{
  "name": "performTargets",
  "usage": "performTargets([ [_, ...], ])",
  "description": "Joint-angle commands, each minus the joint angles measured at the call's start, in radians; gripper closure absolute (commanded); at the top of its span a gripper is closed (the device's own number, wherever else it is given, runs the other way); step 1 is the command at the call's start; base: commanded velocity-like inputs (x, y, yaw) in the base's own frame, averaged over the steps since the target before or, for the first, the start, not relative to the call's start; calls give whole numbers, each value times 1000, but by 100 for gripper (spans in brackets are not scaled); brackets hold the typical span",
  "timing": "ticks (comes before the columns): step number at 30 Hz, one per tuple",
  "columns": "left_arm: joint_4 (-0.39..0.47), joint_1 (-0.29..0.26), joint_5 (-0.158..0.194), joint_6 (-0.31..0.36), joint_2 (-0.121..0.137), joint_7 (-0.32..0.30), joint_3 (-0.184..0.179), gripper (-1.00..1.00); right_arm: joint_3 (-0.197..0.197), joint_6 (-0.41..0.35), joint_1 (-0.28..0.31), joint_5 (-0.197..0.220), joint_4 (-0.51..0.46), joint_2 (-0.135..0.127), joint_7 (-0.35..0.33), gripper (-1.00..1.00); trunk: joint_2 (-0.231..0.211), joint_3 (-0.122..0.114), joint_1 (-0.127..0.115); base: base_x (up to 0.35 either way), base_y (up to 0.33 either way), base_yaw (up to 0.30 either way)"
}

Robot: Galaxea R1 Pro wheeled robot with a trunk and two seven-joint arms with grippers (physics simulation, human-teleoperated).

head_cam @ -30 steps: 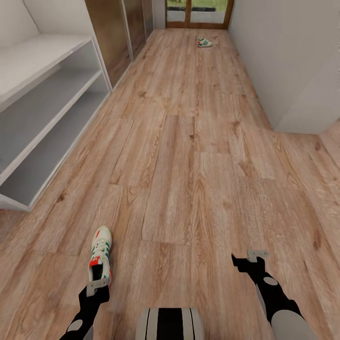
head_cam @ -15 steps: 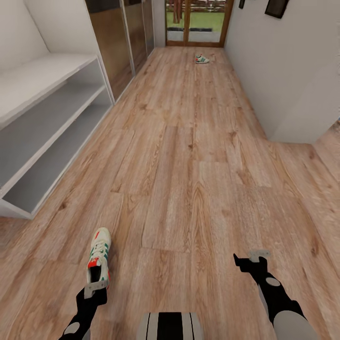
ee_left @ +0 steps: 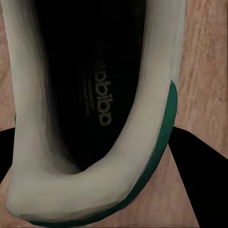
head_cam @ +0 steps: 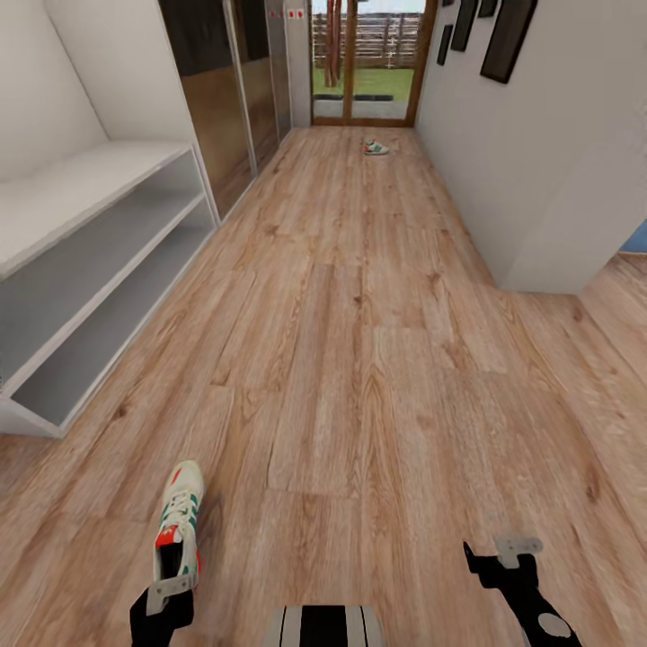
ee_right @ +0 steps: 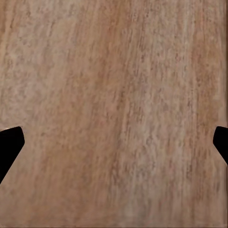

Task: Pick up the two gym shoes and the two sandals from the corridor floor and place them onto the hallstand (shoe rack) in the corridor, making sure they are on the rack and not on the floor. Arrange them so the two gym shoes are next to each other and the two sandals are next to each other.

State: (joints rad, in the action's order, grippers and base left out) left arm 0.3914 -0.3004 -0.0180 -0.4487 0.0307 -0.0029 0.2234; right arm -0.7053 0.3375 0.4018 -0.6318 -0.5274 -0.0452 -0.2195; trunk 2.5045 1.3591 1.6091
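A white gym shoe with green stripes and a red-orange heel points away from me over the corridor floor. My left gripper is shut on its heel. In the left wrist view the shoe's dark inside sits between the two black fingers. The second gym shoe lies far down the corridor near the glass door. My right gripper hangs open over bare planks, its fingertips wide apart. The hallstand stands along the left wall. The two sandals are out of view.
Dark wardrobe doors follow the hallstand on the left. A white wall with dark picture frames closes the right side up to a corner, where the floor widens. A glass door ends the corridor.
The head camera has tilted up, so the far door and picture frames now show and both arms sit lower in the picture. The left gripper still holds the shoe's heel.
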Motion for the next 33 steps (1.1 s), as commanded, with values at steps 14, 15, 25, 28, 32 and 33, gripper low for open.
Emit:
performTargets([
  [14, 3, 82, -7, -63, 0, -2, 3, 100, -111, 93, -91, -5, 11, 8, -10, -100, -3, -73, -6, 0, 0, -70],
  [15, 2, 83, -8, -67, 0, -2, 4, 100, -114, 94, -92, -5, 13, 8, -10, -100, -3, -79, -7, 0, 0, -101],
  [25, -8, 89, -16, -80, -4, -2, -4, 100, -127, 225, -95, -9, 147, 8, -11, -100, -40, -129, -28, 0, 0, -92],
  [28, -9, 89, -16, -81, -3, -2, -4, 100, -126, 240, -96, -9, 173, 8, -11, -100, -61, -143, -40, 0, 0, -26],
  [32, -9, 89, -16, -81, -3, -2, -4, 100, -126, 241, -96, -9, 174, 8, -11, -100, -89, -162, -55, 0, 0, -2],
  [33, -9, 89, -16, -81, -3, -2, -4, 100, -126, 241, -95, -9, 174, 8, -11, -100, -96, -166, -59, 0, 0, 0],
])
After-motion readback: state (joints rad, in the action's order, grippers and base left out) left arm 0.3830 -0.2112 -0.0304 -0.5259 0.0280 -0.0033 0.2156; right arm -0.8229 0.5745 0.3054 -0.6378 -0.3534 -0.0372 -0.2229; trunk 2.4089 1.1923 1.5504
